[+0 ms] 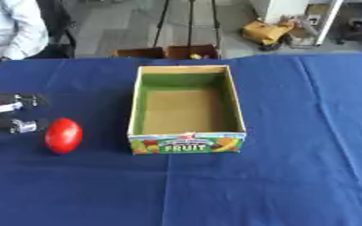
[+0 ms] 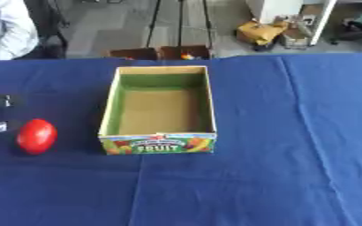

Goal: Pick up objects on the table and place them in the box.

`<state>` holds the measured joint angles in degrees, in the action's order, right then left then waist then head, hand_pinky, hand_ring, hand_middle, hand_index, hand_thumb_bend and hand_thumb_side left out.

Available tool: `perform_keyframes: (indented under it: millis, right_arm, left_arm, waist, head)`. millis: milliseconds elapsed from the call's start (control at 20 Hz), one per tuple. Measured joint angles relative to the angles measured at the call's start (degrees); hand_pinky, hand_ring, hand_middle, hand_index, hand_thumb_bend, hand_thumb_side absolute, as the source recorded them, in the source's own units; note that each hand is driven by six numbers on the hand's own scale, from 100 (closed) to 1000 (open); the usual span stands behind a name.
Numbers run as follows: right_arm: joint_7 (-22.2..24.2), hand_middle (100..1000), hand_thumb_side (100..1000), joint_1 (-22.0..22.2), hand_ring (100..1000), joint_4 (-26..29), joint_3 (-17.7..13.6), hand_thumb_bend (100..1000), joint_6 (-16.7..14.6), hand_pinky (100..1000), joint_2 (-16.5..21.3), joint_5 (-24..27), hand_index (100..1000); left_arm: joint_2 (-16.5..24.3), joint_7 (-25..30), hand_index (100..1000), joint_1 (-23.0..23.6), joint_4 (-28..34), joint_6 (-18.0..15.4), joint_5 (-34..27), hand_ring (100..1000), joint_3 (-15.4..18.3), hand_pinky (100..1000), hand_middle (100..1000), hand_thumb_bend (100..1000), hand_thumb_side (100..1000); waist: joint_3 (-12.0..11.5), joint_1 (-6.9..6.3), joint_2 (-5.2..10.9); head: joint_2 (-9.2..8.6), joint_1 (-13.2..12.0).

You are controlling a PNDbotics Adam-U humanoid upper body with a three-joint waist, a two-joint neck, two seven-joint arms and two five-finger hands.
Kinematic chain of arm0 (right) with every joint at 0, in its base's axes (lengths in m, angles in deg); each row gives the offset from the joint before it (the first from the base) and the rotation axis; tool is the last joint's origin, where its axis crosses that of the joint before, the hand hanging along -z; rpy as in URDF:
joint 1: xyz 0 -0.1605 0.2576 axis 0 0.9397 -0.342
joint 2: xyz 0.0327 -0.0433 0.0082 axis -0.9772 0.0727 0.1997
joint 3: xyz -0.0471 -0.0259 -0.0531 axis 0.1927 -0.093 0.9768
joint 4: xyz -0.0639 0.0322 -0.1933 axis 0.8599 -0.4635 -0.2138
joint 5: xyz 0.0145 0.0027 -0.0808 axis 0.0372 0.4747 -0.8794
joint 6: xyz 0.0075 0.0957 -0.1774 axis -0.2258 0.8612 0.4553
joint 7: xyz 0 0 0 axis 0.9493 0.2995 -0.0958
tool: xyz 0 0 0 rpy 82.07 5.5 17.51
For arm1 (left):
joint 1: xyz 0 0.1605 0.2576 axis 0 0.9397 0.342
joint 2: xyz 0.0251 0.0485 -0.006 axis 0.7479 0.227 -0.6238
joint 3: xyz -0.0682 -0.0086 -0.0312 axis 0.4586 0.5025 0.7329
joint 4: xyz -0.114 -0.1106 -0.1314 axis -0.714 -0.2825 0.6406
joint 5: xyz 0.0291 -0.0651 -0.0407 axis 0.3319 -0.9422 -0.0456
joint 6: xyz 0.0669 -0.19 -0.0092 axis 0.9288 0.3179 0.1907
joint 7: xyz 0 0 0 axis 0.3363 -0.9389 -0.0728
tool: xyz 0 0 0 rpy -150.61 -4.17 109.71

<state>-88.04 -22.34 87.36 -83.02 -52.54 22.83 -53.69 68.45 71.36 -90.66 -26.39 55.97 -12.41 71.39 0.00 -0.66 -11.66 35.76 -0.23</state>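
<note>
blue tablecloth (image 1: pixel 292 132) (creased) | box (image 1: pixel 187 143) | red fruit (image 1: pixel 63 135) near left hand (image 1: pixel 14 115)

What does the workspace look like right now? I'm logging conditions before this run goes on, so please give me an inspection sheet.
Surface: table under a dark blue cloth, creased.
Job's things: open cardboard box with green inner walls and a FRUIT label, nothing seen inside; red oval fruit-like object lying on the cloth left of the box, apart from it.
Clutter: nothing seen.
Hands: left hand, black and silver, at the left edge beside the red object, fingers straight; right hand not in view.
Cables: nothing seen.
Surroundings: tripod legs, brown boxes, yellow bag on the floor beyond.
</note>
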Motion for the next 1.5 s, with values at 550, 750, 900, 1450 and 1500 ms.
perform_keyframes:
  millis: [550, 750, 900, 1450, 1500]
  right_arm:
    - [0.2, 527, 750, 0.0, 748, 0.0, 0.0, 100, 0.4, 630, 0.0, 0.2, 737]
    - [0.2, 525, 750, 0.0, 748, 0.0, 0.1, 100, 0.5, 630, 0.0, 0.3, 735]
    - [0.3, 525, 749, 0.0, 747, 0.0, 0.3, 100, 0.5, 630, 0.0, 0.4, 734]
    - [0.3, 523, 753, 0.0, 747, 0.0, 0.4, 100, 0.4, 631, 0.0, 0.5, 733]
    - [0.3, 522, 753, 0.0, 747, 0.0, 0.4, 100, 0.4, 631, 0.0, 0.5, 733]
  left_arm:
    - [-1.4, 2.1, 1000, -0.9, 3.8, 3.0, -2.5, 944, -4.5, 880, 998, 332, 1000]
    - [-1.2, -0.2, 1000, -0.7, 5.8, 3.1, -2.1, 957, -4.8, 907, 998, 214, 970]
    - [0.3, -2.6, 1000, -0.3, 6.8, 2.3, -0.4, 965, -4.3, 927, 1000, 188, 915]
    - [6.0, -3.3, 1000, 1.2, 18.8, -3.5, -0.7, 1000, -1.8, 1000, 1000, 416, 956]
    - [6.3, -3.6, 1000, 1.5, 19.5, -3.8, -1.1, 1000, -1.6, 1000, 1000, 495, 1000]
  waist:
    - [-0.2, -0.82, 0.01]
    - [-0.1, -1.0, 0.03]
    - [-0.1, -0.98, 0.05]
    - [0.6, -0.29, 0.0]
    - [0.7, -0.26, -0.03]
  head:
    - [0.0, -0.1]
    - [0.0, -0.1]
    - [0.0, 0.1]
    - [-0.09, 0.2]
    - [-0.11, 0.2]
